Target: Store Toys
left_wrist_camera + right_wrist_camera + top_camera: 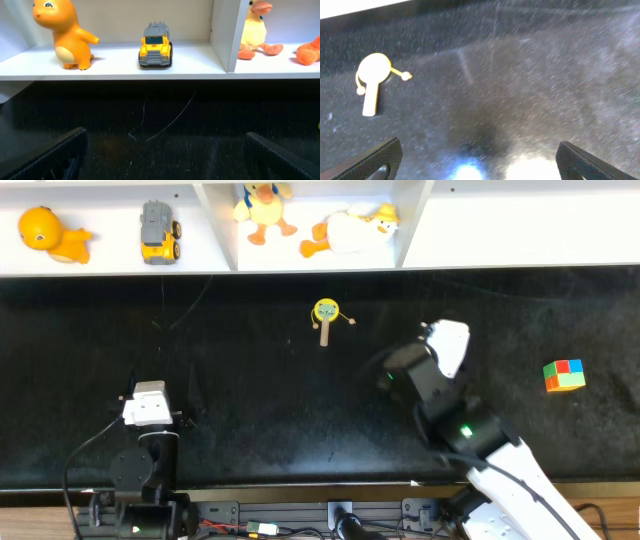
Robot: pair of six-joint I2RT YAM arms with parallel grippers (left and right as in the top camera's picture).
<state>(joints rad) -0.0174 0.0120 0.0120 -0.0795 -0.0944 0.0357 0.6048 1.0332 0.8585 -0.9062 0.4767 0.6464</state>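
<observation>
While your right gripper (pixel 481 159) hangs with fingers spread, off to one side of the drum rattle (pixel 372 82) lying flat on the black mat (pixel 250 410), descending off-centre could knock the rattle away. Your left gripper (pixel 165 156) is open too.

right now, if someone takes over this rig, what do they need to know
Left gripper: open, empty, facing the shelf.
Right gripper: open, empty, over the mat near the rattle drum.
Done: orange dinosaur, yellow truck, yellow duck and white duck sit on the shelf.
To do: the rattle drum and the colour cube lie on the mat, not yet stored.
</observation>
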